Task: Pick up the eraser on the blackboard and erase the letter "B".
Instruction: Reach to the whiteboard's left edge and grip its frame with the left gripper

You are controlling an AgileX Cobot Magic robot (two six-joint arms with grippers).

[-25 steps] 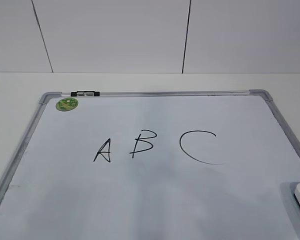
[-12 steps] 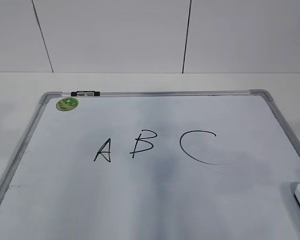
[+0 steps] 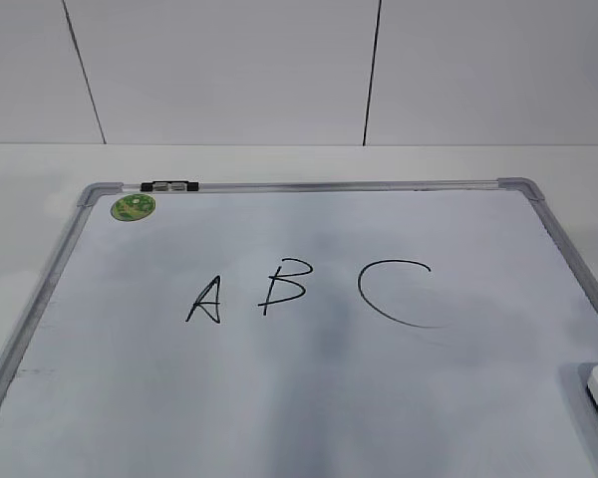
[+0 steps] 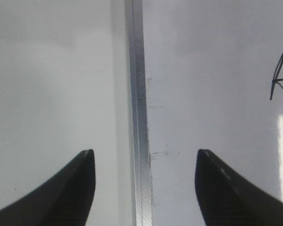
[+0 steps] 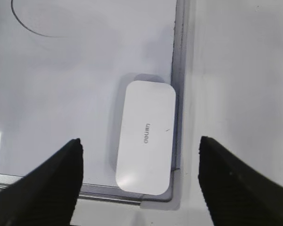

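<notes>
Right gripper spread wide, hanging directly above the eraser tucked in the blackboard's near-right corner, long axis along the right frame. Left gripper spread too, straddling the left frame, far off. Farther: the letter "B", mid-board.

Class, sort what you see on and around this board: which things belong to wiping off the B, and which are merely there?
Belongs to the job:
eraser
blackboard
letter "B"
right pincer, open above the eraser

Merely there:
letter "A"
letter "C"
green sticker
black-and-grey clip
</notes>
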